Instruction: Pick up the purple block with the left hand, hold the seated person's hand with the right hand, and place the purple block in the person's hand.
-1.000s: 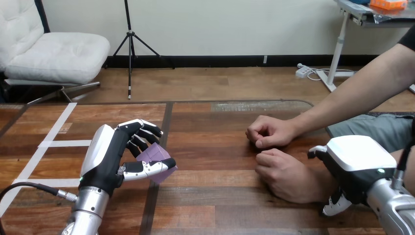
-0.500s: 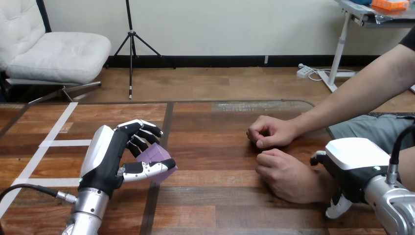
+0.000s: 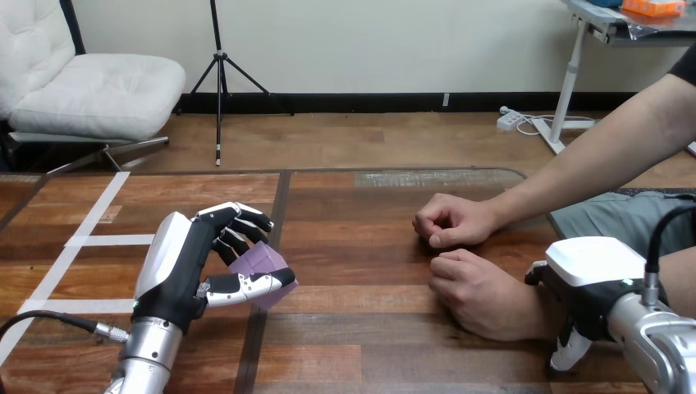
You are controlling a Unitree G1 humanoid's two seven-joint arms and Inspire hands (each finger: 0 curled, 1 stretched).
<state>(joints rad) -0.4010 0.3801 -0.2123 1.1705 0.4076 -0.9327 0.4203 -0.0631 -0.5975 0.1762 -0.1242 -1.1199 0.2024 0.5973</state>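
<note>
Centrally open table (image 3: 353, 238), left hand (image 3: 174, 264) clasping block (image 3: 257, 257)

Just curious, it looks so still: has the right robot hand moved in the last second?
Yes. The right robot hand has slipped a little down the view, toward the robot, judged against the person's nearer hand, which stayed put beside it.

The table (image 3: 361, 312) is glossy wood planks; the purple block (image 3: 258, 260) looks matt and smooth.
</note>
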